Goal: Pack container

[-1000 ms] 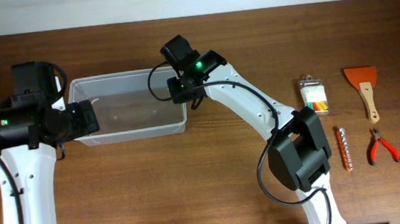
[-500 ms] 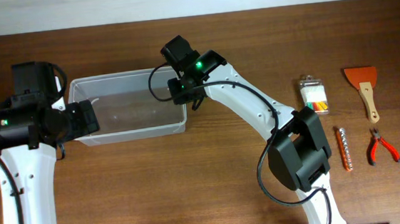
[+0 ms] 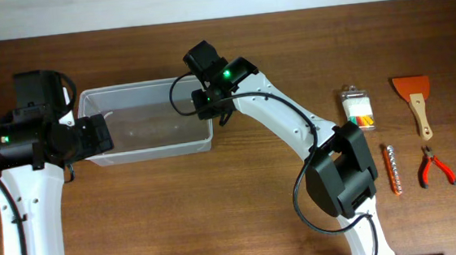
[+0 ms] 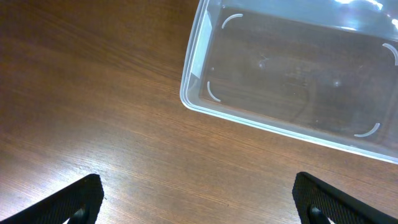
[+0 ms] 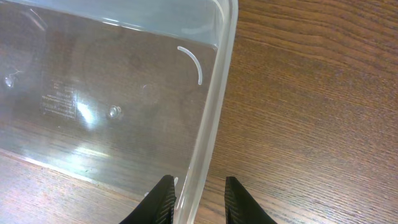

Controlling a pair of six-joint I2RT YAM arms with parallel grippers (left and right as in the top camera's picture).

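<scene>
Zero change: right pincer (image 5: 199, 180) on container (image 5: 226, 56)

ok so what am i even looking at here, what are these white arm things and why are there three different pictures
These are two robot arms at a wooden table. One picture looks down from above; the other two come from a camera on each wrist. The clear plastic container is empty. The right fingers are partly open around its rim; the left fingers stand wide open, holding nothing, near its other end. Further right lie a small clear case of coloured bits, an orange scraper, red pliers and an orange bit holder.
</scene>
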